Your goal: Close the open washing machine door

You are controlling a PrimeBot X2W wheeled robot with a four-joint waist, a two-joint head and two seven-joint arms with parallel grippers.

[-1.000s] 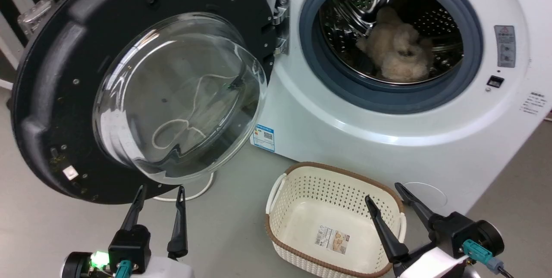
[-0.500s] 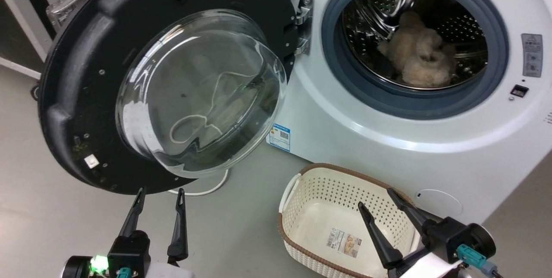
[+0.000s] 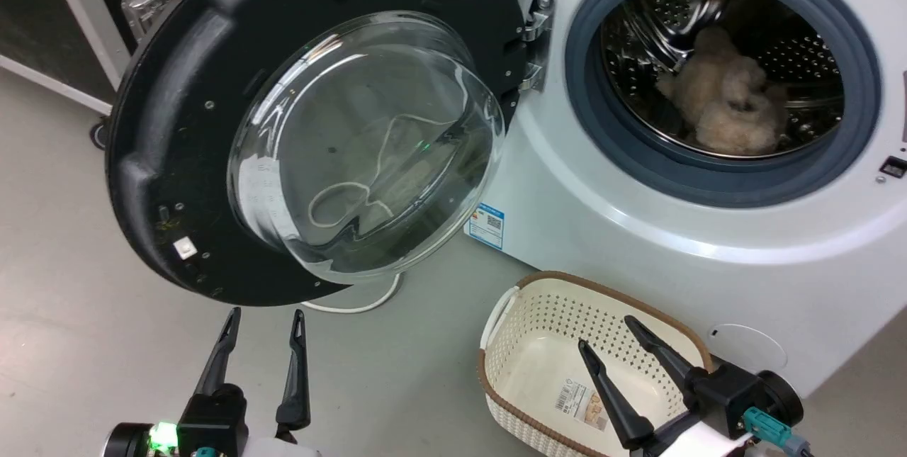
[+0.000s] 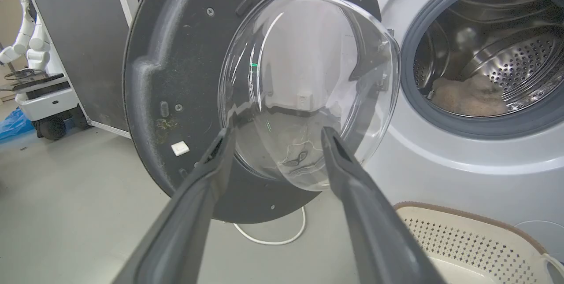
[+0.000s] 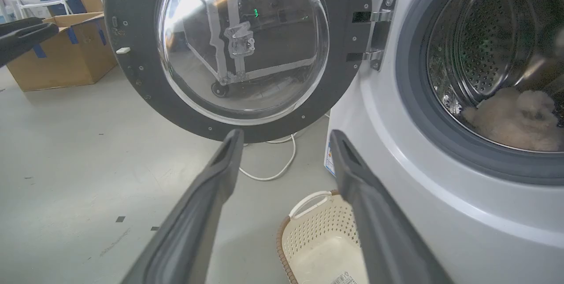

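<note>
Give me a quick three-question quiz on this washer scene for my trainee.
1. True or false: the washing machine door is latched shut.
2. What lies inside the drum? A) a fluffy beige bundle B) blue jeans C) a red towel
3. Fill in: in the head view, the ____ pincer shows over the cream basket.

Key
1. False: it stands swung wide open on its hinge.
2. A
3. The right pincer, its jaws apart.

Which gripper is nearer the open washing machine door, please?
The left gripper: its fingertips sit just below the black rim of the washing machine door, whereas the right gripper hangs over the basket.
</note>
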